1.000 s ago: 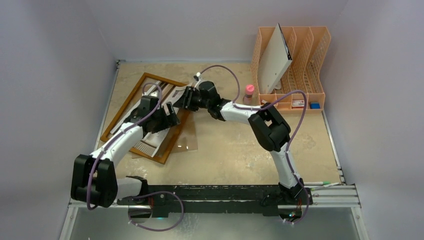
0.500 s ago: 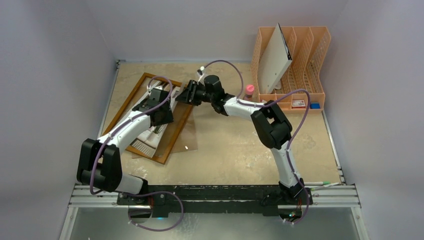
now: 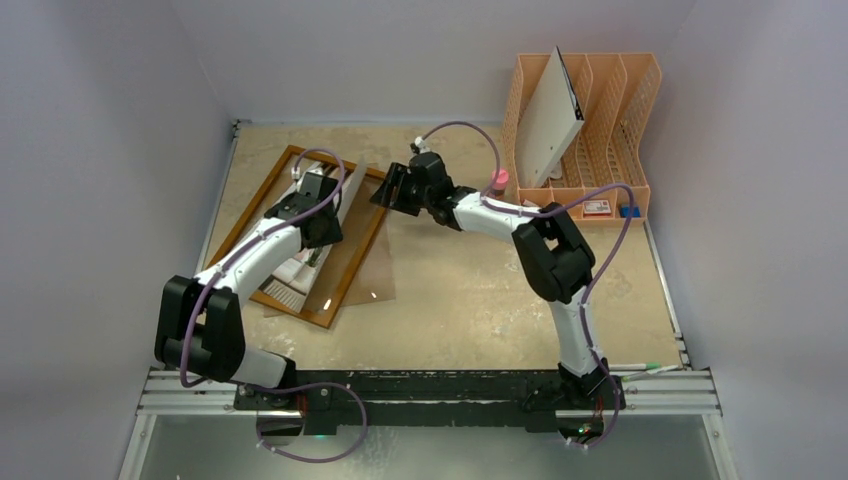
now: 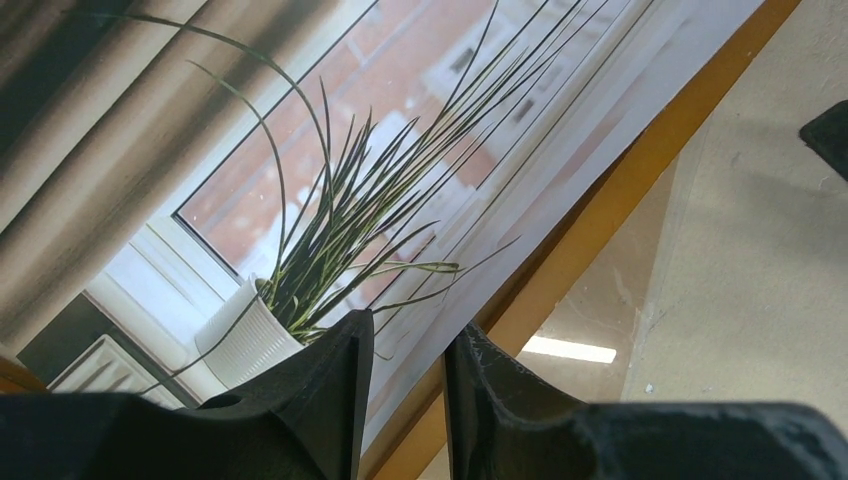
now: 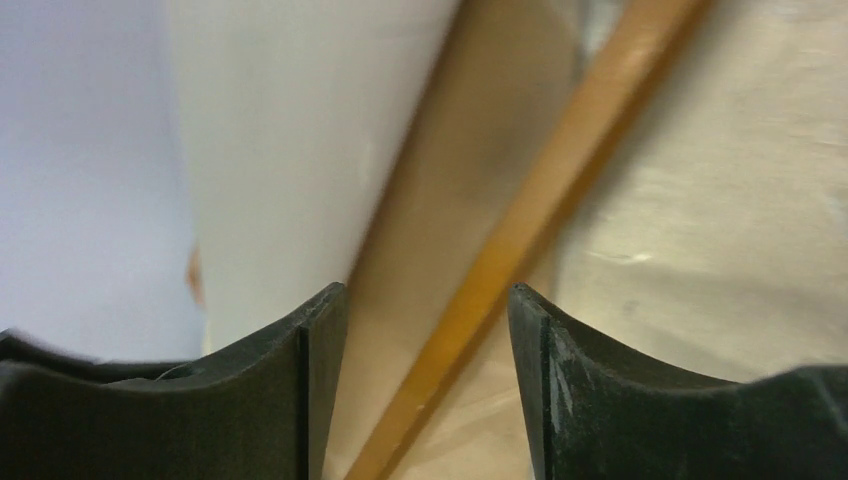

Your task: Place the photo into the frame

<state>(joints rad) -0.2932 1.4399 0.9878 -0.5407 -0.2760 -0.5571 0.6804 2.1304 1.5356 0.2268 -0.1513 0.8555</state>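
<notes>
The frame (image 3: 245, 215) lies slanted on the left of the table, light brown wood with a clear pane. The photo (image 3: 298, 272), a spiky green plant at a window, lies inside it, mostly hidden under my left arm. My left gripper (image 3: 320, 240) hangs low over the photo's right side. In the left wrist view its jaws (image 4: 408, 335) stand narrowly open, with the edge of the photo (image 4: 330, 200) and the frame's rail (image 4: 600, 220) in the gap. My right gripper (image 3: 386, 192) hovers open at the frame's far right corner, straddling the rail (image 5: 560, 190) from above; the pale photo (image 5: 300, 130) shows blurred beside it.
An orange file rack (image 3: 600, 130) holding a white board (image 3: 550, 120) stands at the back right, with a pink-capped bottle (image 3: 498, 182) to the left of it. A brownish sheet (image 3: 378, 275) pokes out from under the frame's right side. Pens (image 3: 640, 368) lie by the near right rail.
My left gripper moved up along the photo and its jaws narrowed from wide open. My right gripper drew back to the right and opened wider.
</notes>
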